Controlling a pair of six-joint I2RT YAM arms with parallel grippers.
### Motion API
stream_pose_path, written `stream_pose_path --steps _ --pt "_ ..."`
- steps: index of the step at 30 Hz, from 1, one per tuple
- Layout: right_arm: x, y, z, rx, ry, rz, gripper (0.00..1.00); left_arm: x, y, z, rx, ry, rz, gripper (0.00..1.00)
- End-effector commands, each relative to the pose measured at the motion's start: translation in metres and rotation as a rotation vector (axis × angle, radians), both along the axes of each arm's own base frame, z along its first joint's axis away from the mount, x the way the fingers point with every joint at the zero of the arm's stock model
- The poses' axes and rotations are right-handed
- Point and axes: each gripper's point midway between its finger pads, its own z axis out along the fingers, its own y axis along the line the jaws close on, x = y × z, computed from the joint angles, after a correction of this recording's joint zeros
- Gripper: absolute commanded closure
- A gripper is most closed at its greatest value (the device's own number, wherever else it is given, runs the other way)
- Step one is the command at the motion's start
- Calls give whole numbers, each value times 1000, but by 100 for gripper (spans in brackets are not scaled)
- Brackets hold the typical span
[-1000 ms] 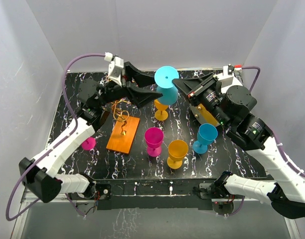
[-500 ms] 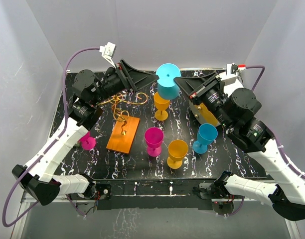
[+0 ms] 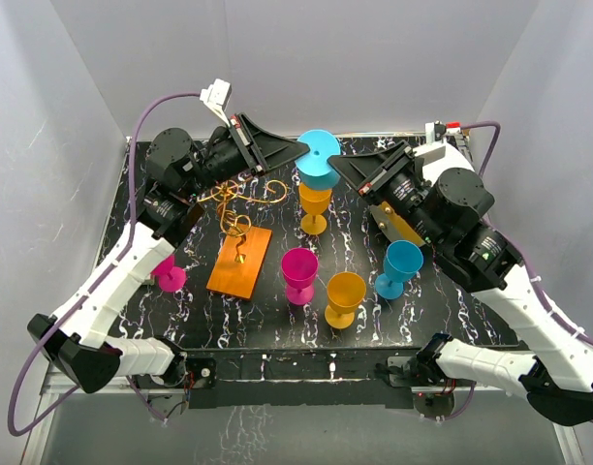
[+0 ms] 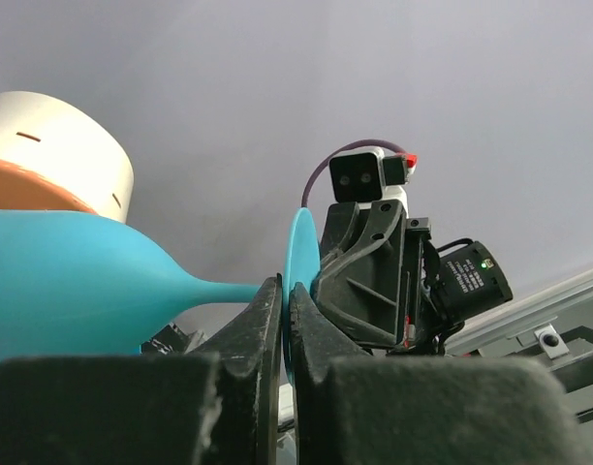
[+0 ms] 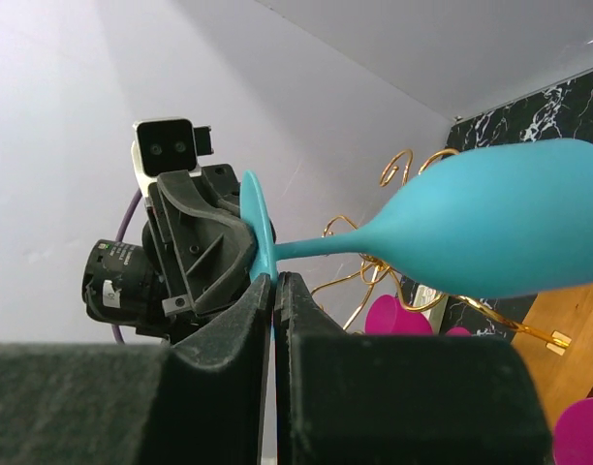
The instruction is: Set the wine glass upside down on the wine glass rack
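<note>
A teal wine glass (image 3: pixel 316 165) hangs in the air above the back of the table, foot uppermost. My left gripper (image 3: pixel 298 148) is shut on the left edge of its round foot. From the other side, my right gripper (image 3: pixel 337 165) is shut on the same foot. In the left wrist view my left gripper (image 4: pixel 285 300) pinches the foot's rim, with the bowl (image 4: pixel 74 281) off to the left. In the right wrist view my right gripper (image 5: pixel 274 286) clamps the foot, with the bowl (image 5: pixel 490 232) to the right. The wine glass rack (image 3: pixel 240 208), gold wire on an orange base (image 3: pixel 240 260), stands below left of the glass.
An orange glass (image 3: pixel 315 205) stands right under the held one. A magenta glass (image 3: pixel 299 271), an orange glass (image 3: pixel 344 295) and a blue glass (image 3: pixel 401 263) stand mid-table; another magenta glass (image 3: pixel 169 276) is at the left. A white-and-orange drum (image 4: pixel 54 145) shows in the left wrist view.
My left gripper, open a moment ago, has swung up beside the glass's foot and shut on it. The glass has shifted slightly left with the right gripper still holding it.
</note>
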Motion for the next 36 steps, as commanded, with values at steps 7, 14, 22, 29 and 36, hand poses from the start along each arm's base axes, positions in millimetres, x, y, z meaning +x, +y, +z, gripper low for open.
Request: stream_pose_path --steps 7,14,22,29,36 --pt "-4 -10 20 37 -64 -24 72 -11 1 29 -46 -14 -42 100" --pt "-8 -35 20 37 -92 -115 48 22 -10 32 34 68 5 100" --pt "-24 -58 22 -4 -180 -153 41 84 13 25 8 161 75 100" --pt "-30 -57 9 -32 -195 -125 41 136 69 14 9 185 221 100" --pt "-28 -50 -4 -34 -162 -103 41 170 122 -2 12 236 347 100"
